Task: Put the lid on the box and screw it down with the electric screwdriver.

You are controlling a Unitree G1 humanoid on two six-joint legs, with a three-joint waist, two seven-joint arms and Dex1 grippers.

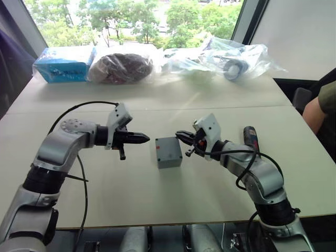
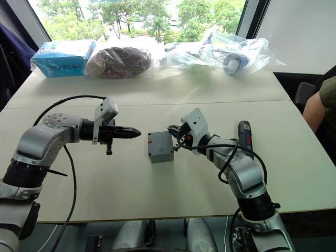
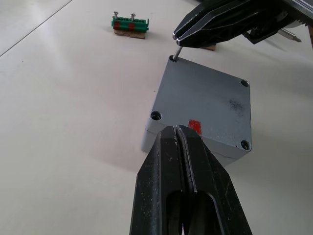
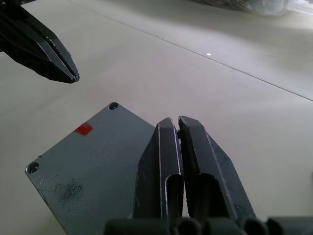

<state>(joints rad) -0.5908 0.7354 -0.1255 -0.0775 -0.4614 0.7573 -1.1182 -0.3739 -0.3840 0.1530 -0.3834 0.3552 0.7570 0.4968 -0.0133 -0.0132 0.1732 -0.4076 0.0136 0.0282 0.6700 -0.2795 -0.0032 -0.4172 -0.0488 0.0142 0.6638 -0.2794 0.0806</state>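
Observation:
The grey lid [image 1: 168, 148] lies on the grey box [image 1: 169, 160] at the table's middle; a red mark shows on the lid [image 3: 203, 105]. My left gripper [image 1: 145, 138] is shut and empty, hovering just left of the box. From the right, my right gripper [image 1: 178, 135] is shut on a small screw [image 3: 176, 52], whose tip stands in the lid's far right corner hole. In the right wrist view my right gripper [image 4: 175, 121] hangs over the lid [image 4: 83, 171]. The black electric screwdriver [image 1: 250, 137] lies on the table beyond my right forearm.
A small green terminal block [image 3: 129, 24] sits on the table behind the box. At the table's far edge are a blue carton [image 1: 65, 64] and several plastic bags [image 1: 226, 58]. A person's arm [image 1: 316, 111] shows at the right edge.

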